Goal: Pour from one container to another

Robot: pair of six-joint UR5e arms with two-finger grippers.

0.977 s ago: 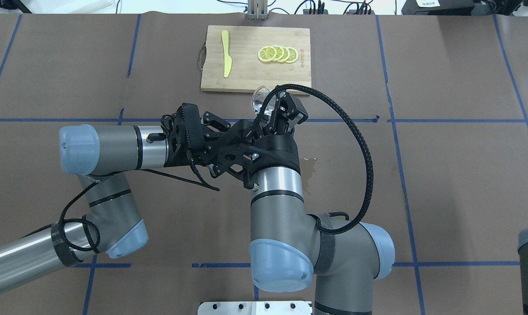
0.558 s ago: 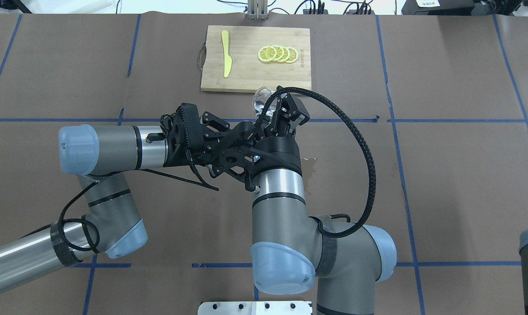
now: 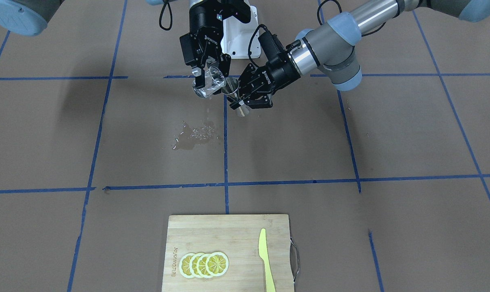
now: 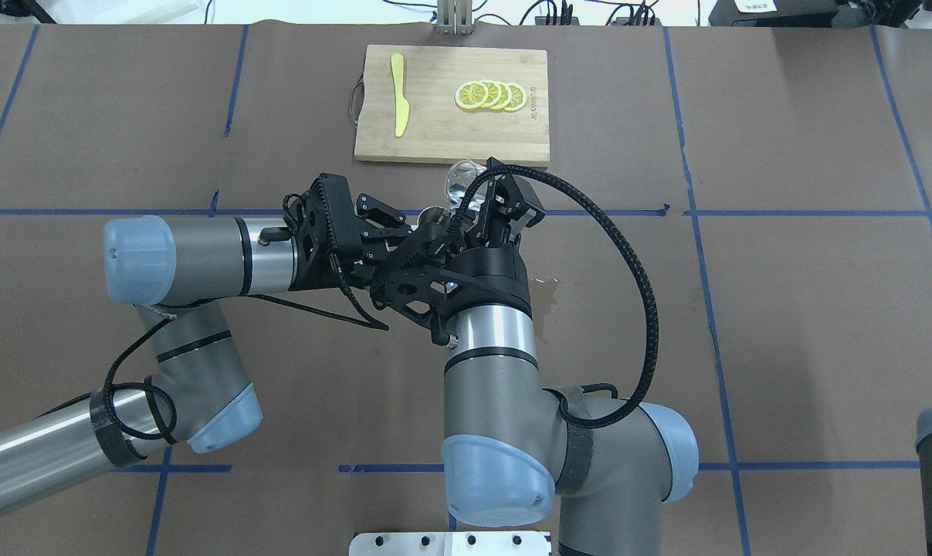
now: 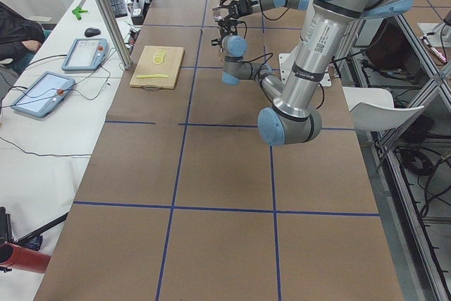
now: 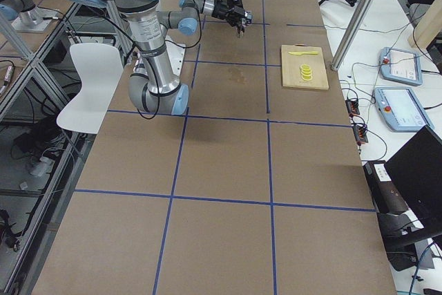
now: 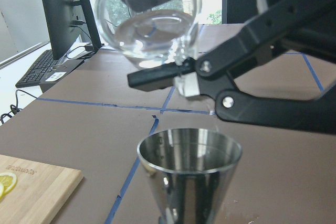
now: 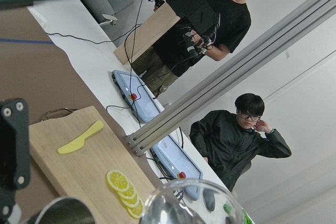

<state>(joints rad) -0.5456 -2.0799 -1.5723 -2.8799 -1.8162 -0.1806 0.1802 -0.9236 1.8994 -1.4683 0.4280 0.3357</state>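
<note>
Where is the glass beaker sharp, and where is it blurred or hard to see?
Left wrist view: beaker fairly sharp, backlit by a bright window. Right wrist view: its rim is a close, out-of-focus blur. Side views: too small to tell.
</note>
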